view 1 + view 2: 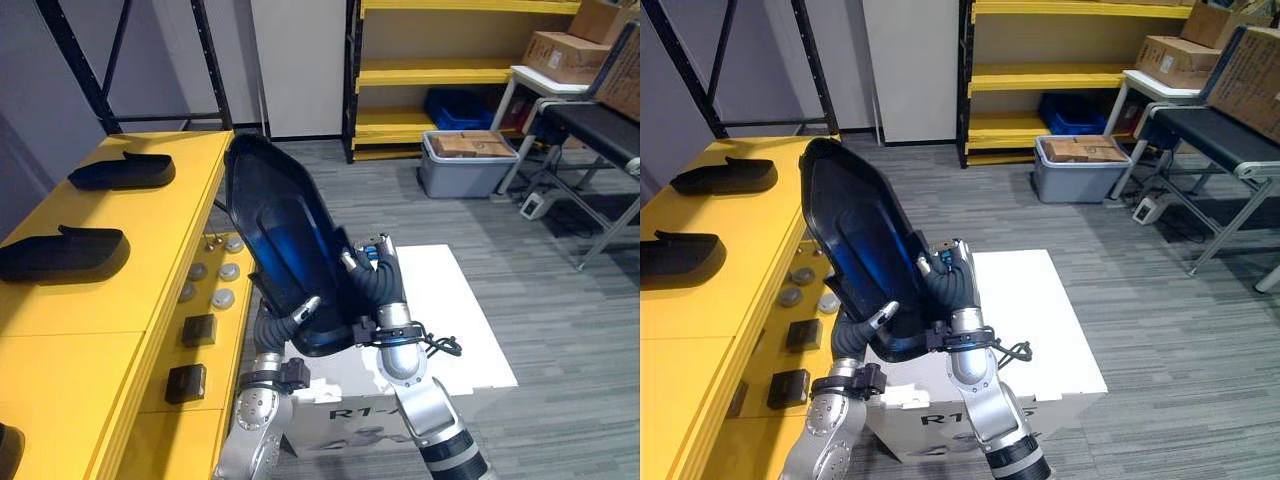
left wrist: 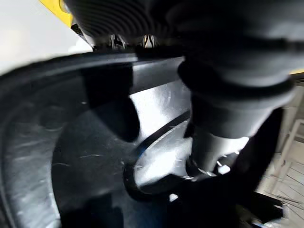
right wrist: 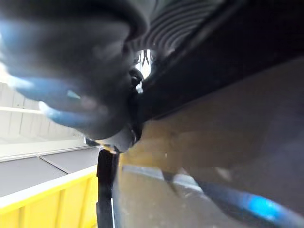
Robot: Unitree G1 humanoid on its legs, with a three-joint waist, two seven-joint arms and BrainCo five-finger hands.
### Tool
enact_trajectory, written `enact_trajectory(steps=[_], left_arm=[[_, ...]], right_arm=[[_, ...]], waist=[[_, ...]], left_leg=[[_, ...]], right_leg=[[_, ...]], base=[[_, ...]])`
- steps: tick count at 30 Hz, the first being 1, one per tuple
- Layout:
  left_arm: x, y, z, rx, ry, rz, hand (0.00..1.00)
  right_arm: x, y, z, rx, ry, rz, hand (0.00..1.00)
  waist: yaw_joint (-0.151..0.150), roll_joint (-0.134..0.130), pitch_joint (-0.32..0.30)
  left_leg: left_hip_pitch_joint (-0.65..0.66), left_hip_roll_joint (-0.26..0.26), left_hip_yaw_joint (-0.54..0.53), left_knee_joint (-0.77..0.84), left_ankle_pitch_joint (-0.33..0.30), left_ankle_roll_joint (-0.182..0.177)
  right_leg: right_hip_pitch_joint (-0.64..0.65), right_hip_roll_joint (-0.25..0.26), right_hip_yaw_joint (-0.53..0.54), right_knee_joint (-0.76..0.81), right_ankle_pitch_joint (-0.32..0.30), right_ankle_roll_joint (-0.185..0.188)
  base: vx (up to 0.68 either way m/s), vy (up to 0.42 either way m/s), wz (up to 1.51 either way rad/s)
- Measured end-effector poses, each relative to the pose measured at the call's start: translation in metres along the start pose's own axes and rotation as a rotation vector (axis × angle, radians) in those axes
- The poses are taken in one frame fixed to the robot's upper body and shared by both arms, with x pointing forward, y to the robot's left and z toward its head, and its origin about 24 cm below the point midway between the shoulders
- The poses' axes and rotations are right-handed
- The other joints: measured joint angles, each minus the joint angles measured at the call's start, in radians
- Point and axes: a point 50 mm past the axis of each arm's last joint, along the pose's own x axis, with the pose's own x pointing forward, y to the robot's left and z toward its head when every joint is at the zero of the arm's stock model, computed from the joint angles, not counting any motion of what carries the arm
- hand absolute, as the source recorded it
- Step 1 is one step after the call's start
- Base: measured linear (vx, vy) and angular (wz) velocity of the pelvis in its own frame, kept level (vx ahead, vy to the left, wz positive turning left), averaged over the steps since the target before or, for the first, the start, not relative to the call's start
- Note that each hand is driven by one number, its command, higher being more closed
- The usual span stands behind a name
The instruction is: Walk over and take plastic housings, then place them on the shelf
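Black housing held aloft; eye views show yellow shelf alongside.

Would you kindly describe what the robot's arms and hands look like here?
Both arms, the left arm and right arm, are silver-grey with rounded joints. A dark ribbed cover wraps each wrist and hand back. The left hand and right hand have dark fingers.

Grey carpet-tile floor runs back to a grey wall and a white panel, with a yellow shelf at the left, a white box stand at centre, and beyond it a yellow shelving rack, a grey tote and a white table carrying cardboard boxes.
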Motion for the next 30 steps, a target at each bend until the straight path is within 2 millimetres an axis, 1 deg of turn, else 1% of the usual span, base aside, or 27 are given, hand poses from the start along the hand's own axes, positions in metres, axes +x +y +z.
enact_trajectory(steps=[7, 10, 14, 15, 16, 17, 18, 19, 21, 22, 23, 24, 26, 27, 28, 29, 30], left_arm=[[0.001, 0.002, -0.002, 0.008, 0.024, 0.016, 1.0], [0.001, 0.001, -0.002, 0.033, 0.025, 0.002, 1.0], [0.003, 0.002, 0.003, 0.063, -0.004, -0.01, 1.0], [0.003, 0.003, 0.005, 0.065, -0.015, -0.012, 1.0], [0.003, 0.004, 0.007, 0.059, -0.026, -0.008, 1.0], [0.003, 0.005, 0.009, 0.058, -0.033, -0.003, 1.0], [0.003, 0.009, 0.012, 0.06, -0.048, 0.013, 1.0], [0.003, 0.014, 0.015, 0.071, -0.059, 0.032, 1.0], [0.001, 0.025, 0.017, 0.09, -0.068, 0.073, 1.0], [0.0, 0.028, 0.018, 0.093, -0.069, 0.088, 1.0], [-0.003, 0.035, 0.019, 0.102, -0.071, 0.116, 1.0], [-0.005, 0.04, 0.019, 0.113, -0.072, 0.135, 1.0], [-0.008, 0.045, 0.02, 0.125, -0.073, 0.148, 1.0], [-0.009, 0.046, 0.021, 0.128, -0.075, 0.15, 1.0], [-0.01, 0.047, 0.022, 0.131, -0.078, 0.149, 1.0], [-0.011, 0.048, 0.023, 0.132, -0.081, 0.15, 1.0], [-0.014, 0.051, 0.026, 0.135, -0.09, 0.157, 1.0]], right_arm=[[-0.004, -0.003, -0.001, 0.094, -0.015, 0.06, 0.0], [-0.003, -0.012, -0.001, 0.094, -0.02, 0.065, 0.0], [0.003, -0.04, 0.007, 0.12, -0.067, -0.03, 0.0], [0.005, -0.056, 0.01, 0.127, -0.084, -0.097, 0.0], [0.006, -0.077, 0.01, 0.137, -0.099, -0.18, 0.0], [0.005, -0.088, 0.009, 0.133, -0.101, -0.225, 0.0], [0.002, -0.11, 0.006, 0.125, -0.097, -0.312, 0.0], [-0.004, -0.13, 0.001, 0.101, -0.082, -0.391, 0.0], [-0.021, -0.163, -0.006, 0.019, -0.04, -0.492, 0.0], [-0.026, -0.171, -0.009, -0.006, -0.025, -0.517, 0.0], [-0.034, -0.186, -0.015, -0.04, 0.013, -0.564, 0.0], [-0.041, -0.196, -0.022, -0.061, 0.05, -0.6, 0.0], [-0.064, -0.218, -0.046, -0.1, 0.183, -0.671, 0.0], [-0.073, -0.223, -0.054, -0.106, 0.232, -0.694, 0.0], [-0.096, -0.234, -0.076, -0.108, 0.365, -0.743, 0.0], [-0.106, -0.237, -0.085, -0.101, 0.423, -0.762, 0.0], [-0.124, -0.239, -0.102, -0.072, 0.531, -0.789, 0.0]], waist=[[0.0, 0.0, -0.014], [0.001, 0.0, -0.015], [0.002, -0.001, -0.015], [0.002, -0.001, -0.015], [0.001, -0.001, -0.015], [0.0, -0.001, -0.015], [-0.001, -0.001, -0.015], [-0.002, -0.001, -0.015], [-0.003, -0.001, -0.015], [-0.006, -0.001, -0.014], [-0.02, -0.001, -0.014], [-0.025, -0.001, -0.014], [-0.028, -0.001, -0.014], [-0.028, -0.001, -0.014], [-0.028, -0.001, -0.014], [-0.029, -0.001, -0.014], [-0.037, -0.001, -0.014]], left_leg=[[-0.001, 0.004, 0.005, 0.0, 0.0, 0.0], [-0.001, 0.005, 0.007, 0.0, 0.0, 0.001], [0.001, 0.007, 0.016, 0.0, 0.0, 0.001], [0.002, 0.009, 0.021, -0.001, 0.0, 0.001], [0.002, 0.009, 0.024, -0.001, 0.0, 0.001], [0.002, 0.01, 0.025, -0.001, 0.0, 0.001], [0.002, 0.01, 0.026, -0.002, 0.0, 0.001], [0.002, 0.011, 0.027, -0.002, 0.0, 0.001], [0.001, 0.013, 0.03, -0.006, 0.0, 0.001], [0.001, 0.013, 0.032, -0.007, 0.0, 0.001], [0.001, 0.014, 0.032, -0.008, 0.0, 0.001], [0.001, 0.014, 0.032, -0.009, 0.0, 0.001], [0.0, 0.015, 0.039, -0.009, -0.001, 0.003], [0.0, 0.015, 0.039, -0.009, -0.002, 0.004], [-0.001, 0.015, 0.04, -0.009, -0.004, 0.006], [-0.002, 0.015, 0.04, -0.008, -0.004, 0.007], [-0.006, 0.015, 0.04, -0.007, -0.005, 0.007]], right_leg=[[0.001, 0.003, 0.003, 0.0, 0.002, -0.003], [0.002, 0.004, 0.004, 0.0, 0.003, -0.003], [0.001, 0.006, 0.012, 0.001, 0.004, -0.004], [0.0, 0.007, 0.018, 0.001, 0.004, -0.004], [-0.002, 0.007, 0.022, 0.001, 0.005, -0.004], [-0.002, 0.007, 0.023, 0.001, 0.005, -0.004], [-0.004, 0.008, 0.024, 0.001, 0.005, -0.004], [-0.006, 0.008, 0.026, 0.001, 0.005, -0.004], [-0.015, 0.01, 0.03, 0.001, 0.005, -0.004], [-0.016, 0.01, 0.03, 0.001, 0.005, -0.004], [-0.016, 0.011, 0.031, 0.001, 0.005, -0.004], [-0.017, 0.011, 0.031, 0.0, 0.005, -0.004], [-0.02, 0.011, 0.035, 0.0, 0.005, -0.004], [-0.02, 0.011, 0.036, 0.0, 0.005, -0.004], [-0.021, 0.011, 0.036, 0.0, 0.005, -0.004], [-0.022, 0.011, 0.037, 0.0, 0.005, -0.004], [-0.027, 0.011, 0.038, 0.0, 0.005, -0.004]], base=[[0.0, -0.002, 0.0], [0.0, 0.0, 0.0], [-0.01, -0.009, -0.05], [-0.01, -0.013, -0.12], [-0.01, -0.01, -0.1], [-0.02, -0.013, -0.07], [-0.02, -0.014, -0.04], [-0.02, -0.014, -0.04], [-0.02, -0.011, -0.06], [-0.01, -0.017, -0.05], [0.0, 0.0, 0.0], [0.0, -0.017, -0.04], [0.0, -0.01, -0.07], [-0.01, -0.009, -0.04], [0.0, 0.0, 0.0], [0.0, 0.0, 0.0], [0.0, 0.0, 0.0]])
